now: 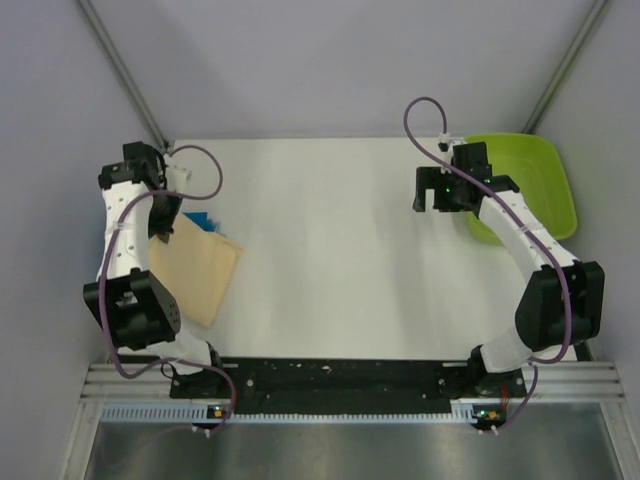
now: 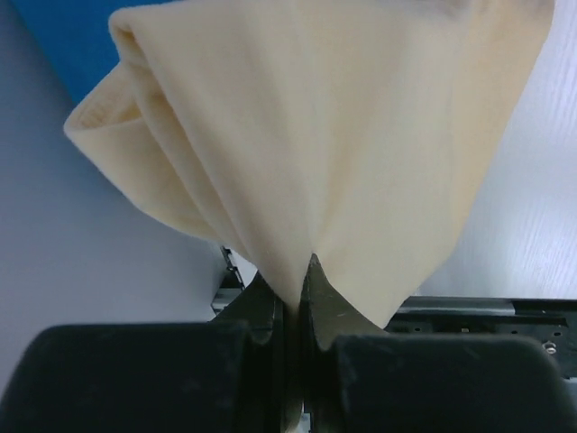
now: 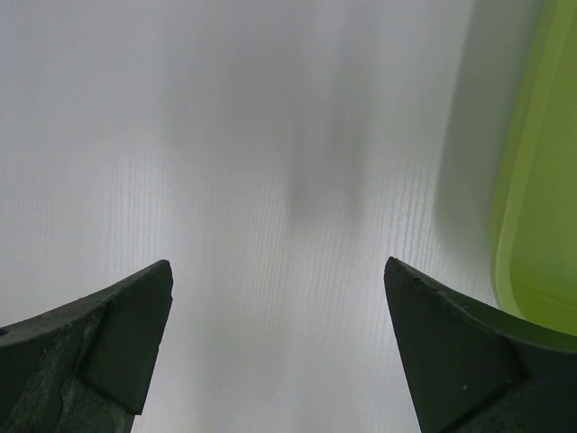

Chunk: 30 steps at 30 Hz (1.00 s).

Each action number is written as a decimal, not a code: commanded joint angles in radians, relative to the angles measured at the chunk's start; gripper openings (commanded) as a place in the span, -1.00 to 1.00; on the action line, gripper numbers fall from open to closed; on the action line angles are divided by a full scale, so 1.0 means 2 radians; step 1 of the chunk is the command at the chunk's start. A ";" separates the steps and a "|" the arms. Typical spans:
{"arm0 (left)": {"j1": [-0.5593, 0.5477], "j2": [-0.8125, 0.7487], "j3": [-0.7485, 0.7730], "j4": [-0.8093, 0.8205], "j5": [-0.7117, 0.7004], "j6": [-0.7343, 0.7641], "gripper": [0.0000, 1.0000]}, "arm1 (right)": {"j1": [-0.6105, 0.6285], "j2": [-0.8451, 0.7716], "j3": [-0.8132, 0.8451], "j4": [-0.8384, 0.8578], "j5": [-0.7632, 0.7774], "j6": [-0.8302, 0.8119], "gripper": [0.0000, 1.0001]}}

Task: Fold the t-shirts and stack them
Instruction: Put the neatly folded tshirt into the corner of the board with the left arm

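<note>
The left gripper (image 2: pixel 293 281) pinches the peach shirt (image 2: pixel 343 117) tight, likely to lay it on the blue shirt (image 2: pixel 72 36) at upper left. The right gripper (image 3: pixel 279 298) hangs wide open, holding nothing.

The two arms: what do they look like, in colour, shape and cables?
The left arm and the right arm both have white links and bulky black joint housings. A thin purple cable loops along each one. Small green lights glow near the right wrist. The left pincer and the right pincer each have two dark, wedge-shaped fingers.
</note>
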 commanded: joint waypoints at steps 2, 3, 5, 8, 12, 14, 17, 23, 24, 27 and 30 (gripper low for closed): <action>0.013 -0.024 0.063 0.027 0.010 0.009 -1.00 | 0.002 -0.016 -0.003 0.002 0.016 -0.017 0.97; 0.013 -0.022 0.065 0.034 0.023 0.009 -1.00 | 0.002 -0.015 -0.004 0.002 0.018 -0.019 0.97; 0.013 -0.013 0.074 0.039 0.056 0.002 -1.00 | 0.003 -0.018 -0.006 0.001 0.022 -0.023 0.97; 0.013 0.012 0.106 0.026 0.079 -0.012 -1.00 | 0.003 -0.021 -0.008 0.000 0.029 -0.028 0.97; 0.013 0.032 0.140 0.016 0.102 -0.035 -1.00 | 0.003 -0.024 -0.010 -0.001 0.033 -0.031 0.97; 0.013 0.038 0.157 0.013 0.104 -0.045 -1.00 | 0.002 -0.024 -0.010 -0.001 0.045 -0.032 0.97; 0.014 0.040 0.162 0.010 0.076 -0.042 -1.00 | 0.002 -0.027 -0.011 -0.003 0.048 -0.035 0.97; 0.061 0.029 0.148 0.015 0.054 -0.014 -1.00 | 0.003 -0.026 -0.013 -0.004 0.055 -0.042 0.97; 0.069 0.026 0.148 0.016 0.059 -0.006 -1.00 | 0.002 -0.024 -0.011 -0.003 0.056 -0.042 0.97; 0.083 0.017 0.124 0.039 0.093 0.031 -1.00 | 0.002 -0.018 -0.010 -0.003 0.057 -0.044 0.97; 0.086 0.016 0.087 0.081 0.113 0.060 -1.00 | 0.002 -0.014 -0.006 -0.004 0.054 -0.044 0.97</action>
